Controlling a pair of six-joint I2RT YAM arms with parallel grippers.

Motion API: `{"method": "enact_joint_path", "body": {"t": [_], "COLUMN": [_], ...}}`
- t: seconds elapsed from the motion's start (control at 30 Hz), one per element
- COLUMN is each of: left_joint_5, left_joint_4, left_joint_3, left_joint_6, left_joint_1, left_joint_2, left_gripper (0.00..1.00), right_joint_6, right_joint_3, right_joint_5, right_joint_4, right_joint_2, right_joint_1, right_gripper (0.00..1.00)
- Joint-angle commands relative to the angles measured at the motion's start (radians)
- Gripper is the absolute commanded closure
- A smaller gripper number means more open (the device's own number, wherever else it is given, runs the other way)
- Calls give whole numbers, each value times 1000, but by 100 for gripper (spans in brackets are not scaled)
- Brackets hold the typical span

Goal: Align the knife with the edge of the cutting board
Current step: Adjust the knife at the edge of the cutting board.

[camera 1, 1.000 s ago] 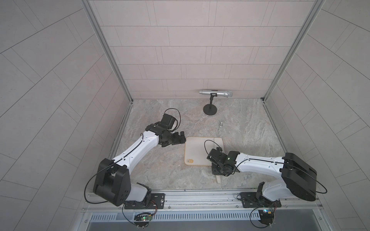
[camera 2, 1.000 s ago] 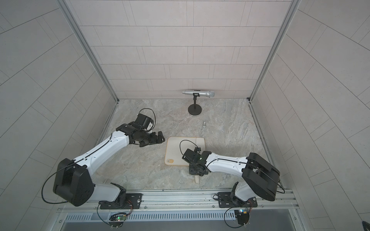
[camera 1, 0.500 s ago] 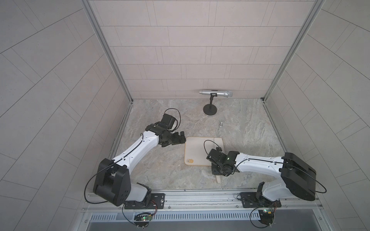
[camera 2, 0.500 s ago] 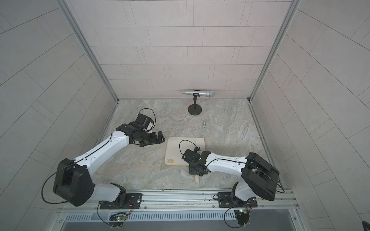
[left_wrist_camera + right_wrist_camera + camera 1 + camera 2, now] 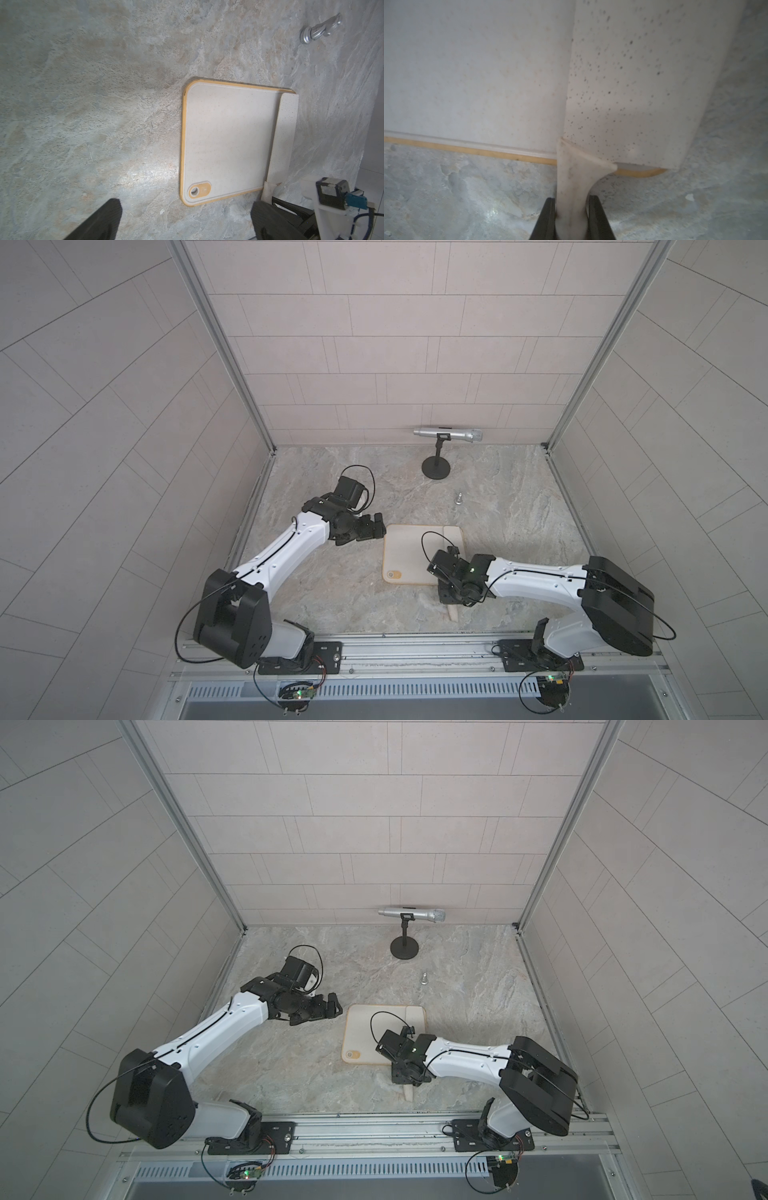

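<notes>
The cream cutting board point(image 5: 405, 551) point(image 5: 361, 1029) lies flat mid-table, its tan hole tab at the near left corner. The pale knife point(image 5: 284, 133) rests with its speckled blade point(image 5: 633, 83) along the board's right side, slightly over the rim. The beige handle point(image 5: 571, 187) sticks out past the near edge. My right gripper point(image 5: 451, 597) point(image 5: 572, 200) is shut on that handle. My left gripper point(image 5: 376, 524) point(image 5: 185, 204) hovers open just left of the board's far left corner, holding nothing.
A silver microphone point(image 5: 449, 434) sits on a black stand point(image 5: 435, 468) at the back wall. A small silver metal piece point(image 5: 459, 498) point(image 5: 318, 29) lies between the stand and the board. Tiled walls close in the table on three sides.
</notes>
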Motion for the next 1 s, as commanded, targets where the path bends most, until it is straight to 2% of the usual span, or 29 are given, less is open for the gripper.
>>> {"method": "enact_joint_path", "body": {"t": [0.0, 0.13, 0.33, 0.6, 0.9, 0.97], "left_joint_5": [1, 0, 1, -3, -12, -12], "left_joint_4": [-21, -21, -21, -22, -24, -24], "left_joint_3": [3, 3, 3, 2, 3, 3], "left_joint_6": [14, 15, 15, 14, 16, 16], "left_joint_1": [-5, -4, -5, -7, -6, -6], "left_joint_2": [-5, -5, -5, -5, -2, -1], "left_gripper": [0, 0, 0, 0, 0, 0], "right_joint_6": [-16, -9, -1, 4, -49, -68], "right_joint_3": [1, -1, -2, -1, 48, 52], "right_joint_5": [-2, 1, 13, 24, 62, 73], "right_joint_4": [35, 32, 18, 2, -87, -107], "right_joint_2": [27, 27, 22, 1, -115, -156], "right_joint_1": [9, 9, 9, 9, -6, -20], "right_gripper": [99, 98, 82, 51, 12, 8]}}
